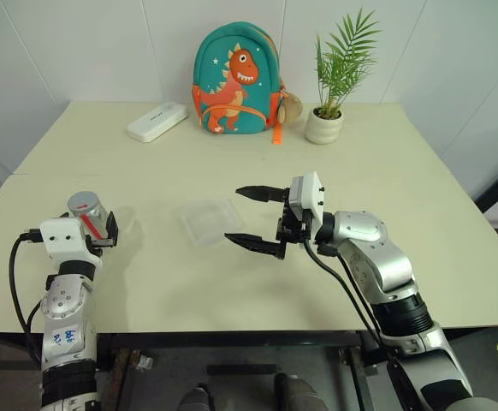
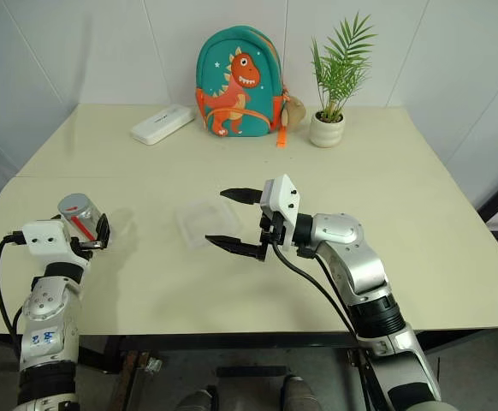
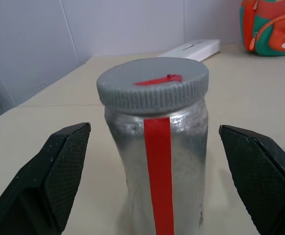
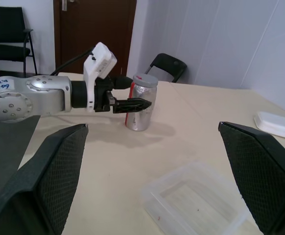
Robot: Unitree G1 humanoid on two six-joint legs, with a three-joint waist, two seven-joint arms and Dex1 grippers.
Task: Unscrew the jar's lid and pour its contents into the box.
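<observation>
The silvery jar (image 1: 90,214) with a red stripe stands upright near the table's left front edge, its grey lid (image 3: 152,84) with a red mark screwed on. Its contents are hidden. My left gripper (image 3: 153,129) is open with a finger on either side of the jar, a gap showing on both sides. The clear plastic box (image 1: 208,221) lies in the middle of the table. My right gripper (image 1: 234,216) is open, points left and hovers just right of the box, nothing between its fingers (image 1: 262,193). The right wrist view shows the jar (image 4: 142,110) beyond the box (image 4: 196,200).
At the back of the table are a white oblong case (image 1: 157,121), a teal dinosaur backpack (image 1: 236,79) and a potted plant (image 1: 326,124). The table's front edge (image 1: 232,330) runs close below both arms. Dark chairs (image 4: 167,63) stand beyond the table's left side.
</observation>
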